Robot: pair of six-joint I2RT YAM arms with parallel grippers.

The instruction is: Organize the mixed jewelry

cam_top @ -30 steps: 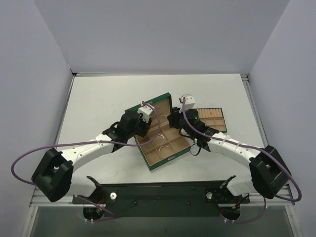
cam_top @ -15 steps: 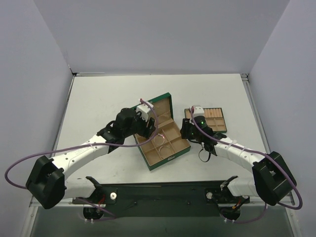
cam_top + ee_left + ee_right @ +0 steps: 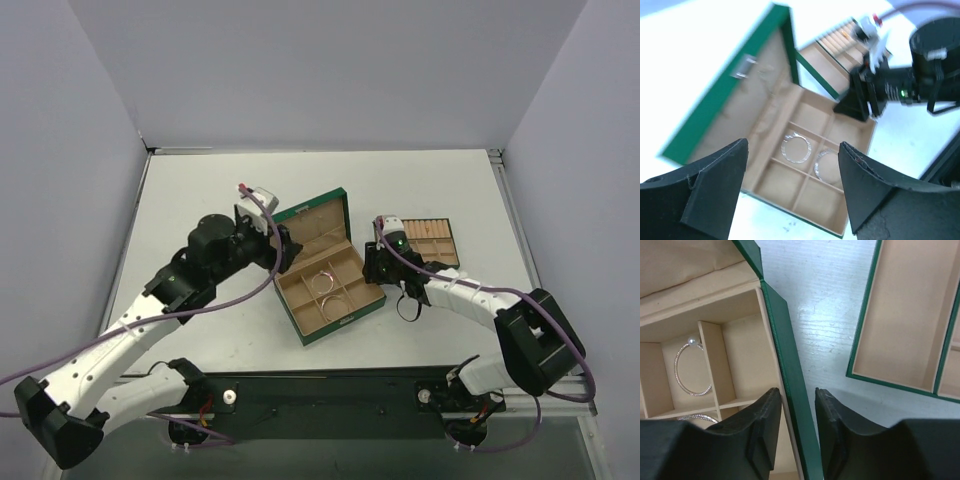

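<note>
Green-walled and lined in tan, the box (image 3: 345, 320) is seen open on the white table (image 3: 200, 200), its lid tilted back toward the far side. A silvery hoop (image 3: 677, 371) carrying a small pearl-like bead is laid flat in one middle compartment. A second hoop (image 3: 697, 416) is laid in the compartment just beside it and is partly hidden by a finger in the right wrist view. The left gripper (image 3: 792, 146) is held above the box with its jaws spread wide and nothing between them. The right gripper (image 3: 797, 390) is set low at the box's right wall with only a narrow gap between its jaws. The wall is seen through that gap, and contact cannot be told. A small green tray (image 3: 440, 245) is placed near the box on the right, apart from it.
</note>
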